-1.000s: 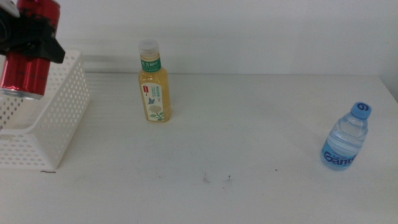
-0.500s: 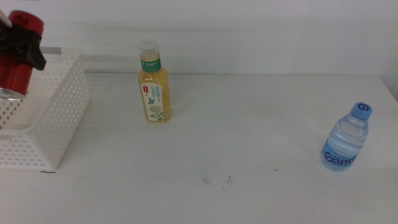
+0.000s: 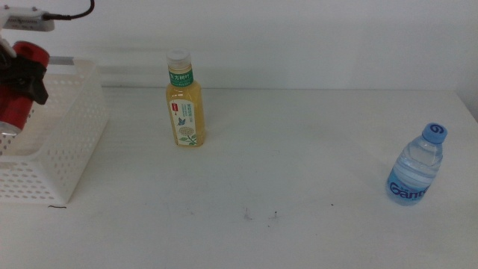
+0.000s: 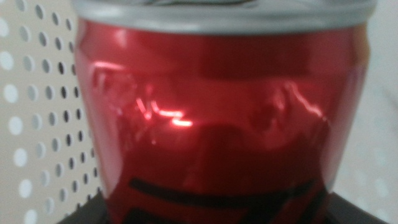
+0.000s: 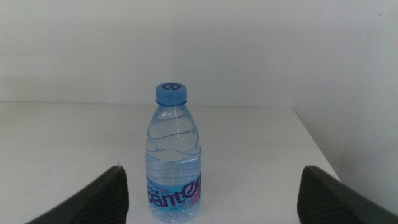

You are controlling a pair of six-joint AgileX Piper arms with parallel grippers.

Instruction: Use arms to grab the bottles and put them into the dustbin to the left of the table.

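Note:
My left gripper (image 3: 25,75) hangs at the far left, shut on the slim red can (image 3: 15,101), which is partly inside the white perforated dustbin (image 3: 71,142). In the left wrist view the red can (image 4: 217,106) fills the picture, with the dustbin's holed wall (image 4: 34,99) beside it. The yellow tea bottle (image 3: 184,101) stands upright on the table (image 3: 299,149), right of the dustbin. The small water bottle (image 3: 416,166) with a blue cap stands at the right. My right gripper (image 5: 213,186) is open, a little way back from the water bottle (image 5: 175,155); the middle view does not show it.
Two tiny dark specks (image 3: 260,215) mark the table near the front middle. The table's right edge (image 3: 467,112) runs to the right of the water bottle. A pale wall stands behind the table.
My left gripper has carried the red can further left and down, so it now sits lower inside the dustbin. The two bottles have not moved.

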